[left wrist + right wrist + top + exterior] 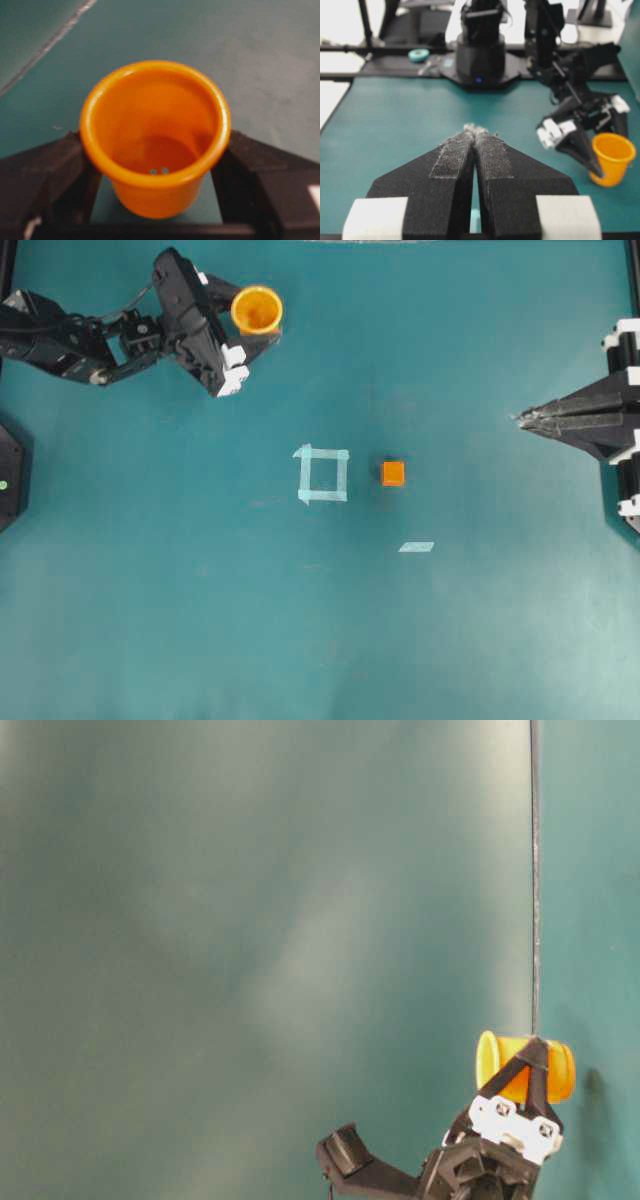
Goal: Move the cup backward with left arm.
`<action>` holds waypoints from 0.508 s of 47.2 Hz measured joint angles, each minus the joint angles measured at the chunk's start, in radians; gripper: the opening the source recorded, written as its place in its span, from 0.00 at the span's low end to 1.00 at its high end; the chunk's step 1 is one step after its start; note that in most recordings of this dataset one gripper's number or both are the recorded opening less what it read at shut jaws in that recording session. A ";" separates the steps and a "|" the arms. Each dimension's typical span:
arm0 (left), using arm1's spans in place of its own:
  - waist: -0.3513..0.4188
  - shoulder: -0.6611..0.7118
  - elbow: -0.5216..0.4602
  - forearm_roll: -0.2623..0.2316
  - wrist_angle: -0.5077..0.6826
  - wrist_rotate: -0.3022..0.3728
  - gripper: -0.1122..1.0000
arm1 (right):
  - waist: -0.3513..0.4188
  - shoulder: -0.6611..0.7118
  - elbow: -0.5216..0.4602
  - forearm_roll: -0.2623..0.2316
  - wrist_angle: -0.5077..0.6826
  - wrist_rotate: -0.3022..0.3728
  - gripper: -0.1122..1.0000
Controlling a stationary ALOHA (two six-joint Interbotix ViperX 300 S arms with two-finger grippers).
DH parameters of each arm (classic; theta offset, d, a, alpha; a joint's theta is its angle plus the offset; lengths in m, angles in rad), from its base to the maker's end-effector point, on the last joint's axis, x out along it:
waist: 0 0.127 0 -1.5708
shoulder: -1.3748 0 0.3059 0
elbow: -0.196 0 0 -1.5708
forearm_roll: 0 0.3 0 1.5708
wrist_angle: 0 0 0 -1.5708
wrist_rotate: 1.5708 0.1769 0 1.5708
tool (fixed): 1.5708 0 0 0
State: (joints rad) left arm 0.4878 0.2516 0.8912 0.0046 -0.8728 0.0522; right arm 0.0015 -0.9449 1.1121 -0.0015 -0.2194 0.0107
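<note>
The left gripper point(246, 328) clasps the cup point(257, 310), one matte black finger point(47, 175) pressed to each side of its smooth, glossy, tapered wall. The cup stands upright between the jaws, round mouth open upward, two tiny holes in its floor. The right gripper point(476, 131), well apart from it, has its wedge-shaped jaws pressed together, their rough fabric-like pads point(452, 156) frayed at the tips. Beyond the cup, on the teal table point(470, 640), lie a pale tape square point(323, 474) and, just beside it, a small orange cube point(393, 473).
</note>
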 measured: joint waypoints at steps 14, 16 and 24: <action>0.060 0.028 -0.037 0.000 -0.008 0.000 0.67 | 0.000 0.000 -0.003 0.000 -0.003 0.000 0.10; 0.069 0.028 -0.038 0.000 -0.008 0.000 0.67 | 0.000 0.000 -0.002 0.000 -0.003 0.000 0.10; 0.095 0.029 -0.043 -0.002 -0.009 0.000 0.67 | 0.000 0.000 -0.002 0.000 -0.003 0.000 0.10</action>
State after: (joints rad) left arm 0.5829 0.2807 0.8483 0.0031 -0.8820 0.0522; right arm 0.0015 -0.9449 1.1106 -0.0015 -0.2224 0.0107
